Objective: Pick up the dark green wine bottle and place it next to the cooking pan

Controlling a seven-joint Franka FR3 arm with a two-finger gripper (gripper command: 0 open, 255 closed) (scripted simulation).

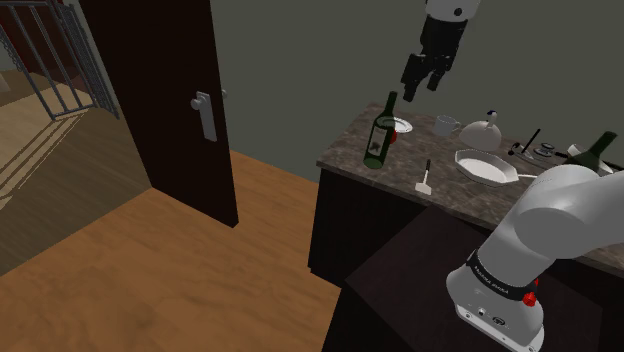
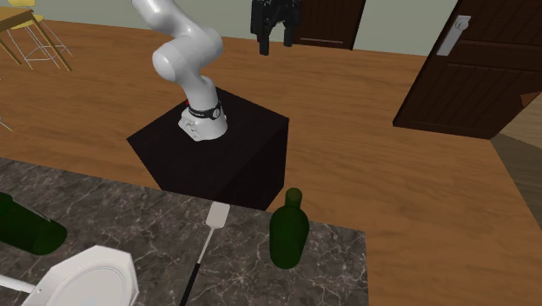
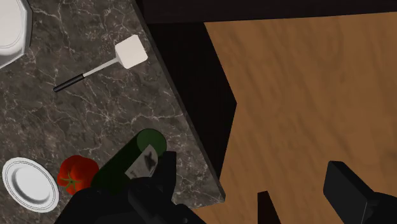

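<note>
Dark-green wine bottle (image 1: 379, 132) stands upright nr the corner of the grey-veined stone surface (image 1: 402, 172), w/ a pale label on its side. Black claw (image 1: 424, 86) hangs above it, fingers spread apart, i.e. open, gripping nothing & not touching the bottle. In wrist view the bottle's base sits just beside one finger (image 3: 153, 191), not betw. the two. The gap betw. them looks down on the surface's edge & the wooden floor (image 3: 299, 95). Small white plate (image 1: 404, 125) & a red veg (image 3: 77, 175) lie just beside the bottle. White spatula (image 1: 424, 181) w/ dark handle lies flat betw. the bottle & the white eight-sided pan (image 1: 470, 158). Pan is well apart from the bottle. Second green bottle (image 1: 599, 149) is past the pan, at the shoulder view's right. Black box stand (image 2: 217, 156) sits on the floor nr the surface's long edge, white arm rising from it. Dark door (image 1: 160, 90) w/ pale handle is at the shoulder view's left.
</note>
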